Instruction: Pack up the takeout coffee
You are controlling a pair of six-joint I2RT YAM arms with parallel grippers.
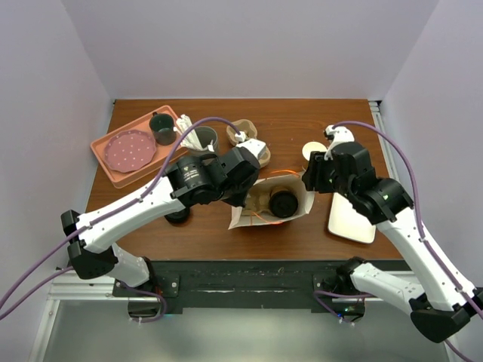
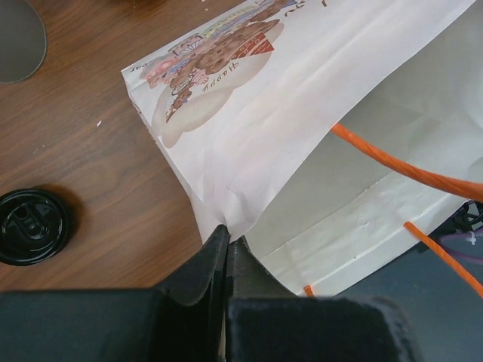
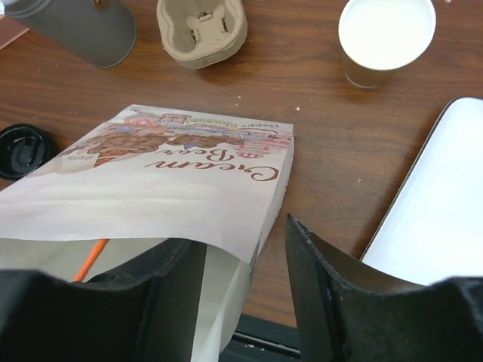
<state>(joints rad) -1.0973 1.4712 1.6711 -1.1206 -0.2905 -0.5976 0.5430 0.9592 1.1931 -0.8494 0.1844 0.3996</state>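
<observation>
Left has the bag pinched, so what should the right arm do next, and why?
Probably close the right end effector on the bag to help hold it open: its jaws stand open astride the bag's rim, the left end effector is shut on the bag's edge, and the cup stands outside, unlidded.

Just beside the paper bag (image 1: 302,197), the right arm (image 1: 347,177) half-hides the takeout coffee (image 1: 309,151); a dark round thing (image 1: 283,204) inside the bag is unidentifiable.
</observation>
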